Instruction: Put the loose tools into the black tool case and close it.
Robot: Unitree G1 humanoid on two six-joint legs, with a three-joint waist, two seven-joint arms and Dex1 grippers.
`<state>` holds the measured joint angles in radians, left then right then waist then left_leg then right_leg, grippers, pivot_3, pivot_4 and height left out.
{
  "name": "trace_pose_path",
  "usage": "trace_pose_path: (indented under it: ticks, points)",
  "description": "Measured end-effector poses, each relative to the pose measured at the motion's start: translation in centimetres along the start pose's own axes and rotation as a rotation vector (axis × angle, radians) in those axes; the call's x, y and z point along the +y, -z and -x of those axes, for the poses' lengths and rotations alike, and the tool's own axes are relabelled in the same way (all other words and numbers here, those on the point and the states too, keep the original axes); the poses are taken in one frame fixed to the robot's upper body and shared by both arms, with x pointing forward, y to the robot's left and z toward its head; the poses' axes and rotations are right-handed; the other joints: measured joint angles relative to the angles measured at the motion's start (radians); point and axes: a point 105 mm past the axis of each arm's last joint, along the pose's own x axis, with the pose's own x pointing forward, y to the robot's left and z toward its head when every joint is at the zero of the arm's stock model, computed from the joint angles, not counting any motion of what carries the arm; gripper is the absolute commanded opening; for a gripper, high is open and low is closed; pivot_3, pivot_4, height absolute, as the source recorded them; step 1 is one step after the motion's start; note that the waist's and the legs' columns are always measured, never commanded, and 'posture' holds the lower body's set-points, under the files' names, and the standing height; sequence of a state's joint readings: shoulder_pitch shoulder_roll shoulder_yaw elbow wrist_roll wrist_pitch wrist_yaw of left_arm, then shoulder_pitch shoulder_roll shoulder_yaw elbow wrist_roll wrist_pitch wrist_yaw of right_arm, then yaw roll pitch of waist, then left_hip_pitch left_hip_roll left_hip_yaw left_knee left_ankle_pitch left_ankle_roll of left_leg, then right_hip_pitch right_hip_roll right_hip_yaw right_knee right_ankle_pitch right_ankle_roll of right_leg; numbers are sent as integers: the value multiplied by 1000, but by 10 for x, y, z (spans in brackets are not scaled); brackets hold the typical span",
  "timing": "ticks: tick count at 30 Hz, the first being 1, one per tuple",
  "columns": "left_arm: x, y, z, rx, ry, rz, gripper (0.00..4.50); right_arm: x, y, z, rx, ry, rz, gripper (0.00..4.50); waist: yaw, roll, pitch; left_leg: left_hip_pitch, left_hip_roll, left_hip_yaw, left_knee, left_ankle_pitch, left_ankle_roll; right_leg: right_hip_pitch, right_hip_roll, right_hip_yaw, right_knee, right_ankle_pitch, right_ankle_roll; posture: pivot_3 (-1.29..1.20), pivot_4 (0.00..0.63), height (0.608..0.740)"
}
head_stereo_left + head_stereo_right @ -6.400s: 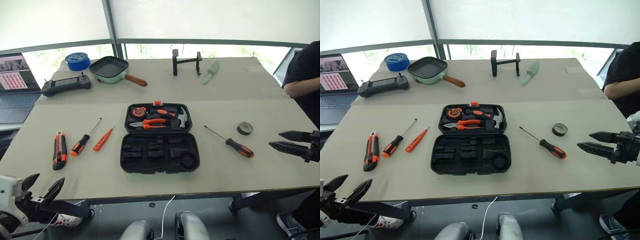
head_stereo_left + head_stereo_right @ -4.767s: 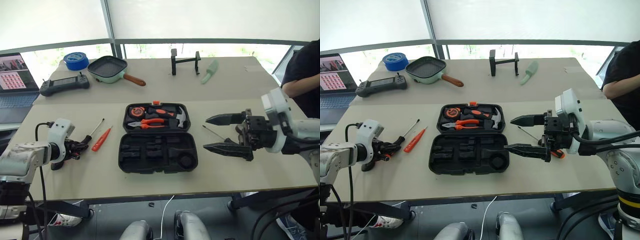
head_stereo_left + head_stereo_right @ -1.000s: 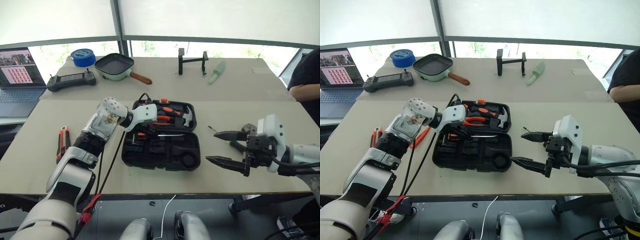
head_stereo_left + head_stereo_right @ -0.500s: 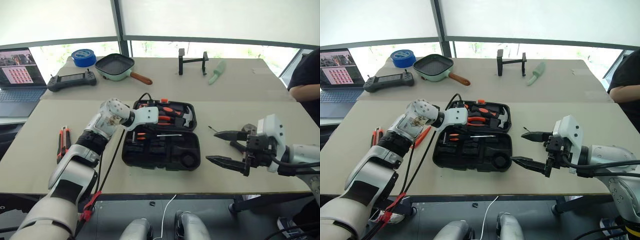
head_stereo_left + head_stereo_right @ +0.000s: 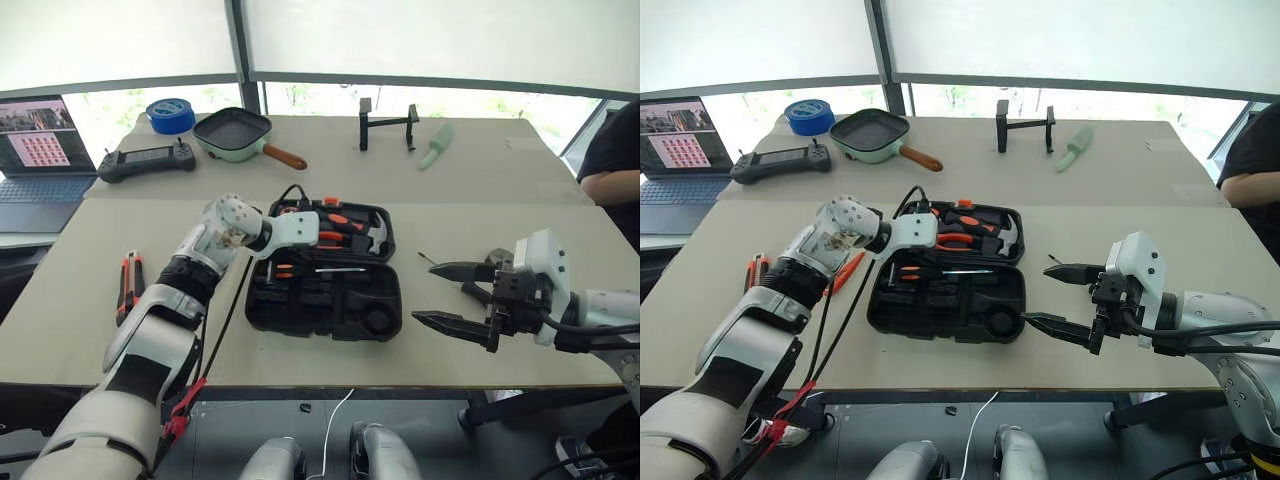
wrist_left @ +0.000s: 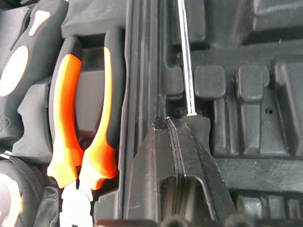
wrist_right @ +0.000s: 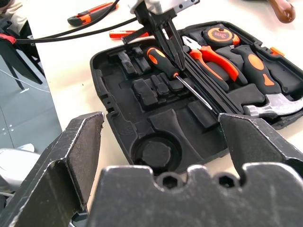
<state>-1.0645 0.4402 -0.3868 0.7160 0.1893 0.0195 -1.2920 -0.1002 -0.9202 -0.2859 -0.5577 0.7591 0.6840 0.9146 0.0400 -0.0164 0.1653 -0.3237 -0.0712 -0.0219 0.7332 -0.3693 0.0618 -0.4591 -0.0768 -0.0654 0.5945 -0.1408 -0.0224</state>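
The beige tabletop (image 5: 520, 215) carries the open black tool case (image 5: 325, 300) at centre, a utility knife (image 5: 126, 287) near its left edge, and a green-rimmed pan (image 5: 238, 134) toward the far-left corner.

Open black tool case (image 5: 945, 300) mid-table, a screwdriver (image 5: 940, 272) inside, wide-open right claw (image 5: 1048, 296) beside it.

The tool case (image 5: 325, 280) lies mid-table; one screwdriver (image 5: 315, 270) rests inside it, the utility knife (image 5: 126, 285) lies well left, the pan (image 5: 238, 136) behind.
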Motion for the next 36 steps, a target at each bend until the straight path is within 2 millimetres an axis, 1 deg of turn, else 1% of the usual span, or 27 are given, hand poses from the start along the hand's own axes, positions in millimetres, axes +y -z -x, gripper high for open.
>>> trace_pose_path:
  ticks: [4, 7, 10, 14, 23, 26, 29, 31, 32, 33, 34, 35, 36]
  points:
    - [-2, -1, 4, 8, 18, -19, 23, 0, 0, 0, -2, -2, -1, 4500, -2, 0, 0, -1, 0, 0, 0, 0, 0, 0, 0, 0, 0, 0, 0, 0, 150, 740]
    - [-5, 6, 5, 33, 17, -26, 23, 1, 0, -1, -4, -3, -3, 4500, -2, 0, 0, -1, 0, 0, 0, 0, 0, 0, 0, 0, -1, 0, 0, 0, 150, 740]
    - [-7, 7, 4, 48, 12, -72, 23, 1, 0, -1, -5, -3, -3, 4500, -2, 0, 0, 0, 0, 0, 0, 0, 0, 0, 0, 0, -1, 0, 0, 0, 150, 740]
    - [-8, 7, 0, 70, 4, -139, 23, 0, 0, -1, -7, -1, -5, 4500, -1, 0, 0, 0, 0, 0, 0, 0, 0, 0, -1, 0, 0, 0, 0, 0, 150, 740]
    - [-10, 7, -8, 61, 11, -169, 23, 0, 1, -1, -6, 1, -6, 4500, 8, 0, -2, 2, 0, 0, 0, -1, 1, 2, -1, 0, 0, 0, 0, 0, 150, 740]
    - [-9, 1, -14, 50, 19, -185, 23, 0, 2, -1, -5, 8, -8, 4500, 14, 0, -2, 2, 0, 0, 1, -1, 2, 3, -1, 0, 0, 0, 1, 0, 150, 740]
    - [-5, -2, -15, 38, 7, -176, 23, -4, 10, 0, 10, 47, -28, 4500, 24, 0, -2, 1, 0, 0, 4, -2, 4, 3, -1, 0, 0, 1, 2, 0, 150, 740]
    - [-4, -4, -13, 5, 1, -139, 23, -8, 18, 2, 31, 84, -48, 4500, 23, 0, -2, -1, 0, 1, 6, -3, 5, 2, -1, 0, 0, 1, 2, 0, 150, 740]
    - [-3, -5, -10, -38, -6, -88, 522, -10, 22, 5, 45, 108, -53, 4500, 20, 0, -2, -3, 0, 1, 6, -3, 5, 0, -1, 0, 0, 1, 3, 0, 150, 740]
    - [0, -7, -4, -94, -22, -34, 736, -13, 27, 8, 60, 136, -65, 4500, 16, 0, -2, -5, 0, 0, 7, -3, 4, -2, 0, 0, 0, 1, 3, 0, 150, 740]
    - [2, -10, 4, -151, -37, 14, 1086, -16, 30, 10, 69, 161, -74, 4500, 10, 0, -2, -8, 0, 0, 8, -3, 4, -4, 0, 0, 1, 1, 3, 0, 150, 740]
    - [7, -16, 18, -220, -64, 51, 1471, -21, 33, 14, 74, 193, -80, 4500, 3, 0, -2, -11, 0, 0, 10, -2, 4, -8, 0, 0, 2, 1, 3, 0, 150, 740]
    - [9, -21, 30, -278, -78, 81, 1730, -25, 33, 18, 75, 218, -82, 4500, -2, 0, -2, -13, -1, 1, 12, -2, 4, -11, 0, -1, 3, 2, 2, 0, 150, 740]
